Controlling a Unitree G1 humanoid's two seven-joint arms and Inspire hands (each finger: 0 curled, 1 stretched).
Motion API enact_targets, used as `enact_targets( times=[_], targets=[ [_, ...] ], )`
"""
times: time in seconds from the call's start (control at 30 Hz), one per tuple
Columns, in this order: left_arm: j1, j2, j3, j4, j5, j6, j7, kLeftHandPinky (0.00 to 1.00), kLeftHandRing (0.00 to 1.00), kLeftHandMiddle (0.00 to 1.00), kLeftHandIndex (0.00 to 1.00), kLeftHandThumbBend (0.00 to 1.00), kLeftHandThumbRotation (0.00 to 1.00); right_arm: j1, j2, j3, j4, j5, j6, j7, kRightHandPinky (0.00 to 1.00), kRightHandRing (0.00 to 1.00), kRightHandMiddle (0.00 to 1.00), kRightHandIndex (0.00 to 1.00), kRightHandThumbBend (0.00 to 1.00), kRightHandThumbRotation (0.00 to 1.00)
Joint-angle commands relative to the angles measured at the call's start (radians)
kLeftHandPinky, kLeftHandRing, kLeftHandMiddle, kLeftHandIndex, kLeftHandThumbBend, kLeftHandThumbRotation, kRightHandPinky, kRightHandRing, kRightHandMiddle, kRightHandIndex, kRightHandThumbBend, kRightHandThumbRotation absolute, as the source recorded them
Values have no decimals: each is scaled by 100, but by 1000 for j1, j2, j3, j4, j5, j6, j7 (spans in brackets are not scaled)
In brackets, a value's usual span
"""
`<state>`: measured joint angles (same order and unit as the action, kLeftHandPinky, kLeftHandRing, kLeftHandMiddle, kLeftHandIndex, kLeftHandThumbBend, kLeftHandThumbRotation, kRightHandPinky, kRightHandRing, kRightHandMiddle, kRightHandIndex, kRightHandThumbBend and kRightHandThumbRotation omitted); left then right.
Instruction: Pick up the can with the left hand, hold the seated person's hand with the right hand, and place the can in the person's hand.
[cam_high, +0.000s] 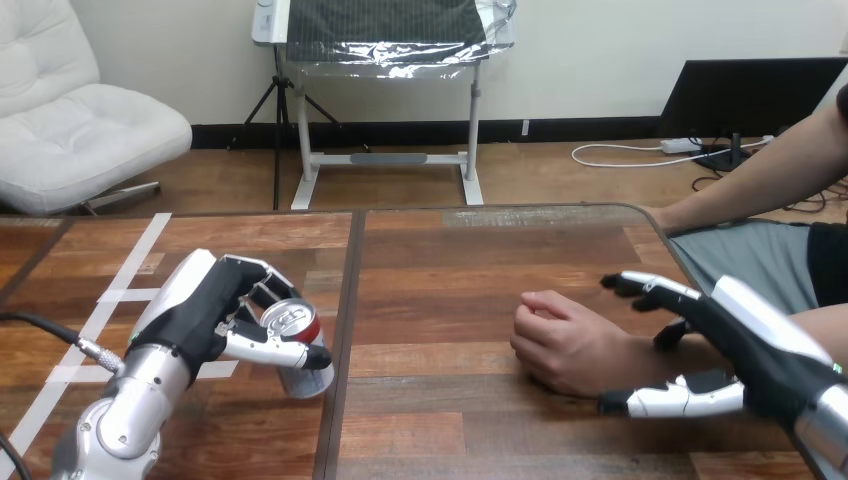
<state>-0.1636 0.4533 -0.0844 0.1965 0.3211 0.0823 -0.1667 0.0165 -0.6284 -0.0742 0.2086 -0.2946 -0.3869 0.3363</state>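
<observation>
We have the can (303, 372) wrapped in our left hand (205, 312): fingers curl over its far side and the thumb presses across its near side. It sits over the left half of the counter (450, 280), just left of the dark seam (343, 330) that runs from the far edge to the near edge, and closer to the near edge. Our right hand (752, 345) is spread wide near the counter's right edge. Its fingers reach over the far side of the person's wrist and its thumb lies along the near side, but it has not closed, and we cannot tell whether it touches.

The person's hand (560, 345) rests on the counter as a loose fist, right of the seam and well apart from the can. We judge the step in hand to be taking hold of that wrist. To do it well, we close gently and evenly round the wrist, not the knuckles, and let the person turn the palm up before we bring the can across. We keep the can clear of the counter as it crosses the seam.

The can looks like a small drinks can with a silver top, a red band under the rim and a pale metal body. It is about upright. Its lower end is close to the counter, and we cannot tell whether it touches.
</observation>
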Motion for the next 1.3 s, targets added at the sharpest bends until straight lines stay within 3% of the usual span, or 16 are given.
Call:
enact_targets(
  times=[0.0,0.67,1.27],
  targets=[
    [-122,29,106,-378,-45,-2,-7,24,29,37,42,74,0,-287,-120,25,129,-84,-42,-15,70,88,90,90,100,44],
    [-110,21,126,-414,-52,-13,-8,23,28,36,42,74,0,-367,-112,67,285,-157,-95,-55,74,89,90,91,100,47],
    [-106,19,139,-419,-70,-10,-22,24,29,37,41,72,0,-425,-103,117,399,-204,-135,-115,77,90,91,92,100,39]
  ],
)
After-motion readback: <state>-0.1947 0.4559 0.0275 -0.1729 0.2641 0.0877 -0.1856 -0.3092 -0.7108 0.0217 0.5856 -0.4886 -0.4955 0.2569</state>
